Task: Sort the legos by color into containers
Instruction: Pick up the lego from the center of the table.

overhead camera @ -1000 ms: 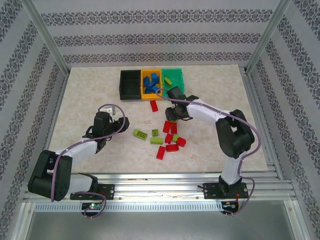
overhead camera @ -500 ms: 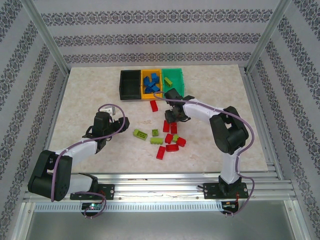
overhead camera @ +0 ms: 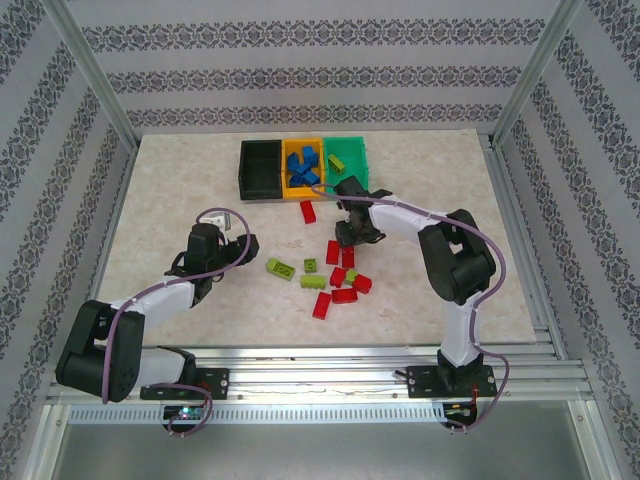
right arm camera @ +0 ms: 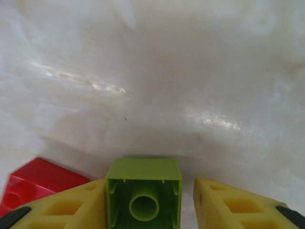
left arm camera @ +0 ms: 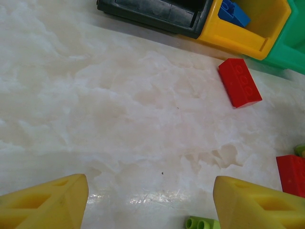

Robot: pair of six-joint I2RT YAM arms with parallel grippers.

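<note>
Several red legos beside green brick

left pincer agape over table | red brick near yellow bin

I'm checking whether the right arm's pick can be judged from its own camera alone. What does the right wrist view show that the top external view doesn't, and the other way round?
Right wrist alone: the lime green brick seen hollow side up between the right hand's yellow fingers, touching the left one, with a gap at the other.

Top external alone: the black bin, orange-yellow bin holding blue bricks, teal bin, the left hand and the scattered bricks.

Both: the marbled table, the right hand, and red bricks beside it.
</note>
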